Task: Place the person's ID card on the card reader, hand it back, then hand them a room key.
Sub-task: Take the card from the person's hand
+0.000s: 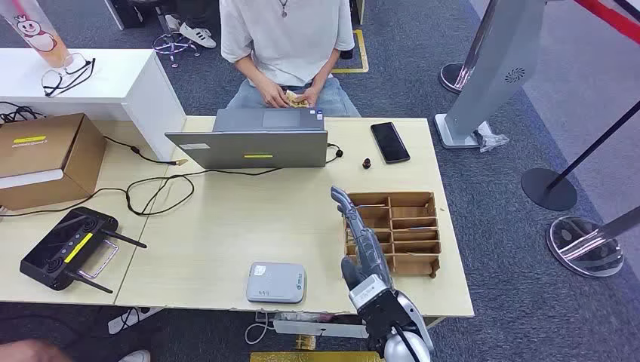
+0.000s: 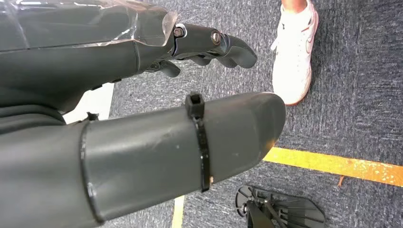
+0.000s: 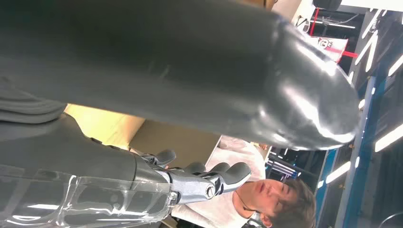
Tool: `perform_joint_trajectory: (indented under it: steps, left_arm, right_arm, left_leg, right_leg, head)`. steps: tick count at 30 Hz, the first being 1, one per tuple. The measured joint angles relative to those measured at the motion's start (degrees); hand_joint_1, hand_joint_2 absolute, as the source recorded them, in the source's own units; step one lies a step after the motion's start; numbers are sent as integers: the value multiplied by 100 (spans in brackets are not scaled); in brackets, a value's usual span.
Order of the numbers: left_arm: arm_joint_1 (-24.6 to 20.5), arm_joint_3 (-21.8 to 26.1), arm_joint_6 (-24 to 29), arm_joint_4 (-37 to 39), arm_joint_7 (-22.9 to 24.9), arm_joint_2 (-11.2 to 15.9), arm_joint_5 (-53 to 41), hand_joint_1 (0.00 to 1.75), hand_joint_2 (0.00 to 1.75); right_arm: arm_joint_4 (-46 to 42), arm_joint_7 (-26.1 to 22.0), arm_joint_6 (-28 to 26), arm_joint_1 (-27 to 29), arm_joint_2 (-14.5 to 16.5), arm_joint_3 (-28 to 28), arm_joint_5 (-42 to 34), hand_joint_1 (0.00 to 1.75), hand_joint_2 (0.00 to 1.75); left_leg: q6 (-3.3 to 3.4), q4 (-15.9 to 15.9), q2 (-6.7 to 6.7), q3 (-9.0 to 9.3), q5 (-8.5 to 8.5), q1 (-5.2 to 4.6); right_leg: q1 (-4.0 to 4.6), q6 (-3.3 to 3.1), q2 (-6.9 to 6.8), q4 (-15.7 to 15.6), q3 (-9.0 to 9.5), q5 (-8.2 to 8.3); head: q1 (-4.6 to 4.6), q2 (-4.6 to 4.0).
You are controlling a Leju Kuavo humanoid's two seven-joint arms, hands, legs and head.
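Our right hand (image 1: 355, 226) is raised over the desk (image 1: 219, 249) with its fingers stretched out toward the person (image 1: 287, 38) seated across from us, and it holds nothing; in the right wrist view the fingers (image 3: 223, 175) are extended and apart, with the thumb (image 3: 285, 95) well clear of them. It hangs just at the near-left edge of the cardboard tray (image 1: 396, 232) of small compartments; whether those hold room keys we cannot tell. Our left hand (image 2: 199, 47) hangs low beside the body above the carpet, its fingers extended and its thumb apart, with nothing in it. The ID card appears to be the small yellowish thing (image 1: 296, 97) in the person's hands behind the laptop (image 1: 249, 139), though it is too small to be sure. We judge the task to be at its very start: the card has not yet been handed over, and our right arm is offered to receive it. The next move calls for reaching further across, past the laptop, taking the card between thumb and finger, then carrying it back to the grey card reader (image 1: 276, 282) near our edge of the desk.
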Motion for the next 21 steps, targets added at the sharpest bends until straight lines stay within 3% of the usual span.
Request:
perform_joint_trajectory:
  steps: [13, 21]
  left_arm:
    - [1, 0, 0, 0, 13, 0, 29, 0, 0]
    - [-3, 0, -18, 0, 56, 0, -25, 0, 0]
  right_arm:
    - [35, 14, -38, -26, 0, 1, 115, 0, 0]
    - [79, 103, -84, -325, -4, 16, 389, 0, 0]
  left_leg:
    - [0, 0, 0, 0, 0, 0]
    - [0, 0, 0, 1, 1, 0]
  right_leg:
    - [0, 0, 0, 0, 0, 0]
    - [0, 0, 0, 0, 2, 2]
  head:
    - [0, 0]
    - [0, 0]
